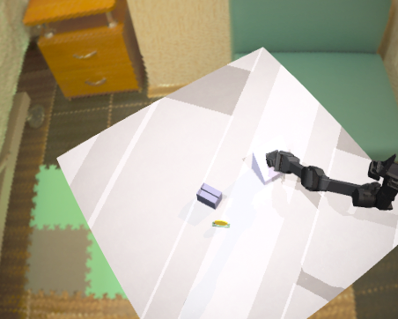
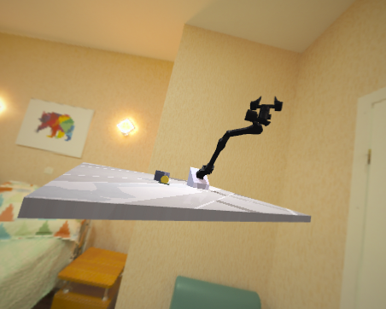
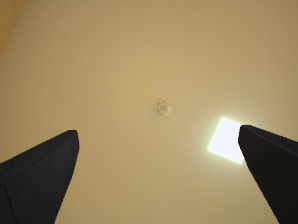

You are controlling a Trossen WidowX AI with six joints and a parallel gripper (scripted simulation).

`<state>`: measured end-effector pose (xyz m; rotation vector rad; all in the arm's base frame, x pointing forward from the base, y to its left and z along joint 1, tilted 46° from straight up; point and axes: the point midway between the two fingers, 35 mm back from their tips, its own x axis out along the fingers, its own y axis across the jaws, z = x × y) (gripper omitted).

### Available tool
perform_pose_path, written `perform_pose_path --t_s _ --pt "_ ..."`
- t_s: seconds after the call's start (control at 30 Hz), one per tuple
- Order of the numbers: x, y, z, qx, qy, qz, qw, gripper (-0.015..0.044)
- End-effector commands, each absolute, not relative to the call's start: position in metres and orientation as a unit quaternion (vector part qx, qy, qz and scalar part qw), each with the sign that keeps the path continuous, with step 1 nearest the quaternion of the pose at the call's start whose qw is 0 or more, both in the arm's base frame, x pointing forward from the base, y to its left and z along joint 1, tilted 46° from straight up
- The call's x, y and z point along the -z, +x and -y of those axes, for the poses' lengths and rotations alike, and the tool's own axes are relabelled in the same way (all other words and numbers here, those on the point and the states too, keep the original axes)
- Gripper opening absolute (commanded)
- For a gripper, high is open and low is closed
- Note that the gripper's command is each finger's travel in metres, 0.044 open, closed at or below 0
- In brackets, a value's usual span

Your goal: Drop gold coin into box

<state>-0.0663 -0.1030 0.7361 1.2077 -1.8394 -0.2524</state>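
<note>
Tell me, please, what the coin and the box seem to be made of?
Coin: looks like metal, judging by its plain yellow-gold colour; too small to see any shine. Box: matte grey with a bluish tint, possibly plastic or painted; flat, even faces without gloss leave it open.

The arm is showing matte black all over, built of blocky, angular segments joined by bulkier knuckles. Its gripper is ending in two dark, flat-sided fingers tapering to blunt tips, carrying no visible markings or cables.
</note>
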Motion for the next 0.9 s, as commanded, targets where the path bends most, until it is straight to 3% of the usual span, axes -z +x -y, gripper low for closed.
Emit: perform_pose_path --t_s 0.0,0.27,0.63,0.87 --pt "-0.736 -0.067 0.103 0.101 0.487 0.744 0.446 0.0374" --pt "-0.737 -0.128 0.059 0.017 0.422 0.825 0.377 0.0164" --pt "-0.722 -0.193 -0.056 -0.192 0.271 0.900 0.284 0.0161" --pt "-0.709 -0.195 -0.120 -0.266 0.180 0.904 0.283 0.0161"
